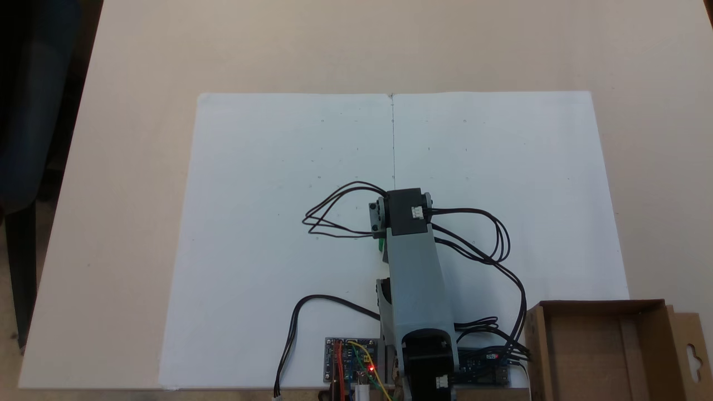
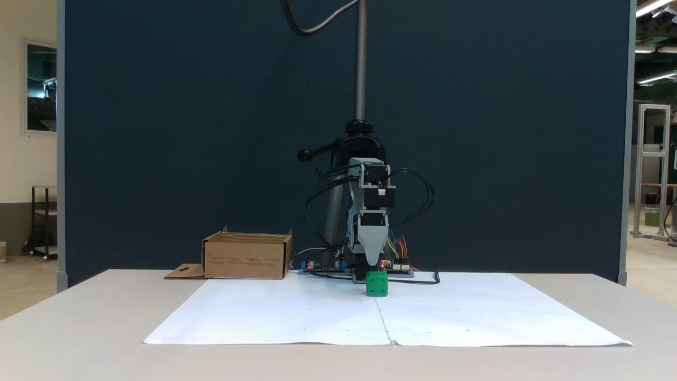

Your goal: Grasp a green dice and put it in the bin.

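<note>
The green dice (image 2: 376,283) rests on the white paper near its centre crease, showing four dark pips on its front face. From above, a sliver of the green dice (image 1: 382,245) peeks out at the left edge of the grey arm (image 1: 415,278), which covers the rest. My gripper (image 2: 372,261) points straight down just above the dice, its grey jaws one behind the other, so any gap between them is hidden. The bin (image 1: 601,351), a brown cardboard box, stands empty at the lower right of that view; the bin (image 2: 247,256) also sits right of the arm.
White paper sheets (image 1: 278,223) cover the middle of the beige table. Black cables (image 1: 334,217) loop out on both sides of the wrist. Circuit boards (image 1: 351,361) with a red light lie at the arm's base. A flap with a hang-hole (image 1: 690,351) sticks out from the bin.
</note>
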